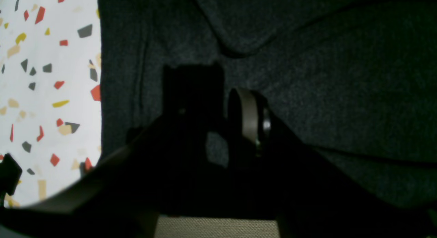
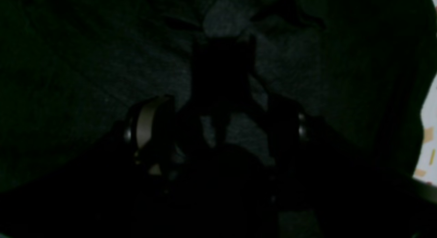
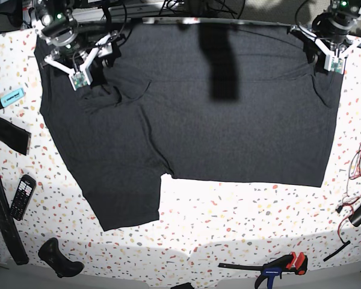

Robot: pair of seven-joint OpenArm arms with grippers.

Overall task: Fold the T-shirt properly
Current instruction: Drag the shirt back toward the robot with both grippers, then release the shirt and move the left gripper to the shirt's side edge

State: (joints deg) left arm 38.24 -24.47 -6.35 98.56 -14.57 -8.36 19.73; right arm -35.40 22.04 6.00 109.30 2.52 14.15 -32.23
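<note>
front table (image 3: 228, 211): bare terrazzo, free passage
left edge: highlighter (image 3: 10, 97), black strips (image 3: 6, 132), remote (image 3: 22, 196), black handle (image 3: 60, 257) crowd it
front right: clamp (image 3: 277, 265) blocks
right edge: cables (image 3: 360, 165)
centre: T-shirt (image 3: 192, 132) covers most

No readable text, the blue marker's (image 3: 9, 97) label too small to make out

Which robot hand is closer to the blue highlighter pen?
The right gripper. It hovers over the T-shirt just beside the highlighter; the left gripper is far across the shirt.
</note>
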